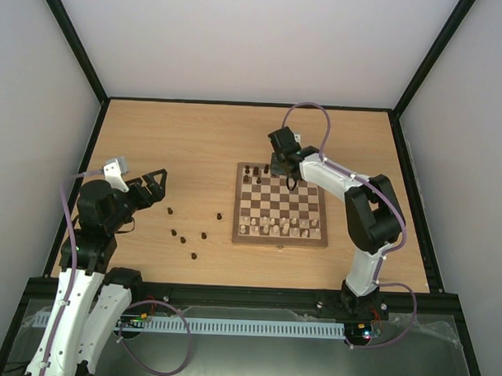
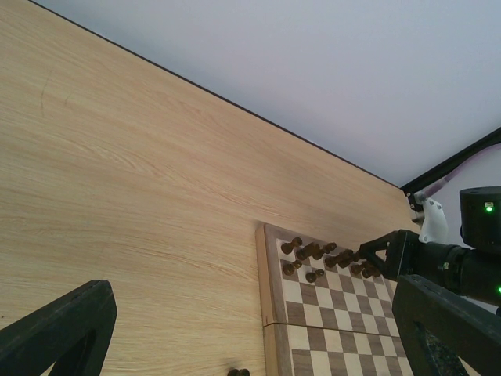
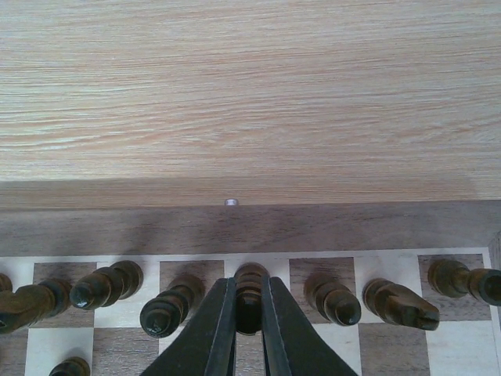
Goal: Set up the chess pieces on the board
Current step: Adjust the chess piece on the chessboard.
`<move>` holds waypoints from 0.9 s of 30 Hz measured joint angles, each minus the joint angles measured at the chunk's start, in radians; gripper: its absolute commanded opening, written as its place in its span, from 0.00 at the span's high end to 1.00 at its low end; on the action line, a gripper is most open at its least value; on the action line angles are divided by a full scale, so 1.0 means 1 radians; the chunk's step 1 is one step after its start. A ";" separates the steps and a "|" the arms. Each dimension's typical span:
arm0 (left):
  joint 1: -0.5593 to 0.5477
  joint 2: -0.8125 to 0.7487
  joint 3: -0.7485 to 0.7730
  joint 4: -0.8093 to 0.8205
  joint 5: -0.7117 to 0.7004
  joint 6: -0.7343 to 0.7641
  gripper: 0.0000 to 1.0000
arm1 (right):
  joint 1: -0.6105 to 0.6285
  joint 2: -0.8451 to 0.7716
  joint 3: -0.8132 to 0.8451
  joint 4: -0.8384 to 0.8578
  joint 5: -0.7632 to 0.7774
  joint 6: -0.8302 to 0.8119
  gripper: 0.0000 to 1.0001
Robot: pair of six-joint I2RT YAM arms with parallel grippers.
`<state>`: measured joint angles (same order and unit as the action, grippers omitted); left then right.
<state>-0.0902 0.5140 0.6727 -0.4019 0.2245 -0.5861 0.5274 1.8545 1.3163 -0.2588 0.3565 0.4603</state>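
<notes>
The board (image 1: 279, 201) lies right of the table's centre. My right gripper (image 3: 249, 282) is shut on a dark chess piece (image 3: 250, 301) that stands upright on a back-row square, with the fingers on either side of it. Other dark pieces (image 3: 168, 309) stand in that row to its left and right (image 3: 333, 298). Several loose dark pieces (image 1: 184, 240) are scattered on the table left of the board. My left gripper (image 1: 156, 189) hovers open over the table's left side, holding nothing. In the left wrist view its fingers (image 2: 63, 321) frame the board's far corner (image 2: 270, 258).
Light cream pieces (image 1: 278, 228) fill the board's near rows. Black frame rails (image 1: 93, 162) border the table on the left, back and right. A purple cable (image 1: 307, 107) loops above the right wrist. One loose dark piece (image 2: 239, 372) lies near the board's left edge.
</notes>
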 measured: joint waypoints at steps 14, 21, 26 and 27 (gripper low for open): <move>0.000 0.000 0.000 0.000 0.000 0.000 0.01 | 0.000 -0.004 -0.006 -0.001 0.000 0.002 0.75; 0.000 0.000 0.000 0.000 0.000 0.000 0.00 | -0.002 -0.004 -0.008 -0.004 0.001 0.000 0.69; 0.000 0.000 0.000 0.000 0.000 0.000 0.00 | -0.003 -0.005 -0.006 -0.005 -0.006 0.000 0.69; 0.000 0.000 0.000 0.000 0.000 0.000 0.00 | -0.003 -0.005 -0.005 -0.007 -0.008 0.000 0.69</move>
<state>-0.0902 0.5140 0.6727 -0.4015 0.2245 -0.5861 0.5247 1.8492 1.3109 -0.2657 0.3481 0.4603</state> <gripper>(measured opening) 0.995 0.305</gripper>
